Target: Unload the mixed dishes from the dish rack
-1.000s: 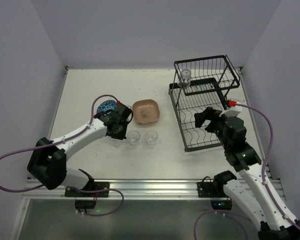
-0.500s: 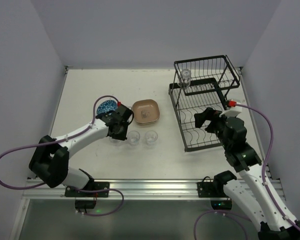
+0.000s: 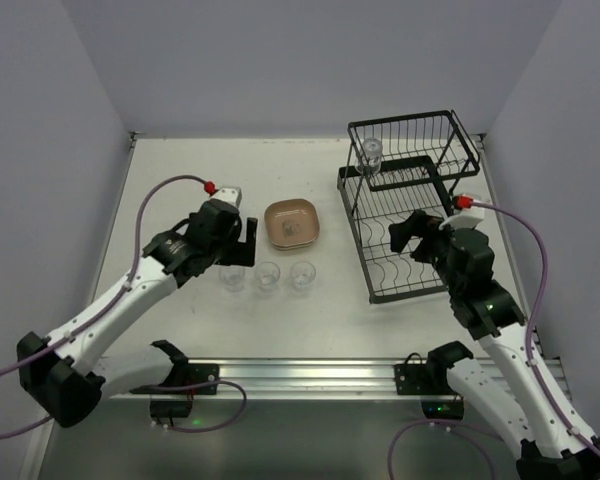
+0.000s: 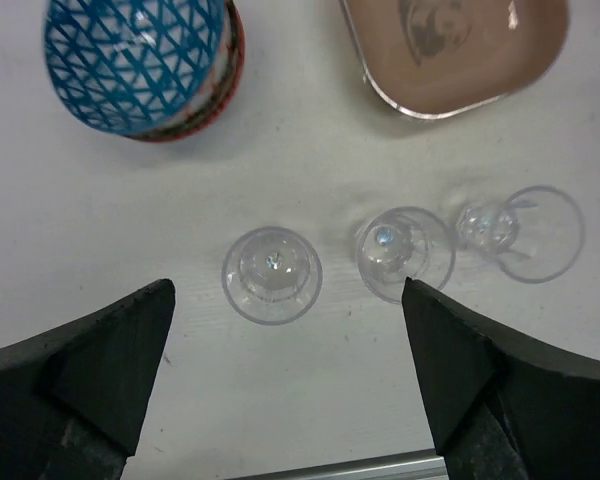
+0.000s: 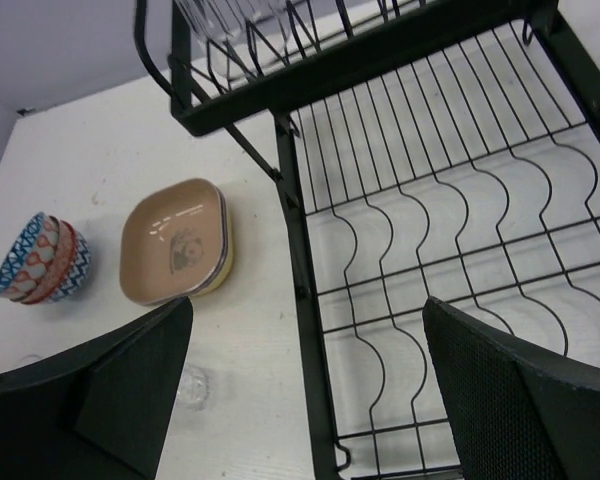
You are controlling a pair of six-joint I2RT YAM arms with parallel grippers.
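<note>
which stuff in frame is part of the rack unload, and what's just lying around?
Job:
- dish rack
- glass cup in its upper basket
- three glass cups on the table
- stacked bowls
- stacked plates, tan on top

Not job:
- purple cables
- mounting rail
No loose clutter visible.

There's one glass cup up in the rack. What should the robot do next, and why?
Probably the right gripper should rise toward the glass cup in the top basket of the rack. That cup is the only dish I can see in the rack. The gripper hovers close by with its jaws open and empty, and three cups already stand on the table.
</note>
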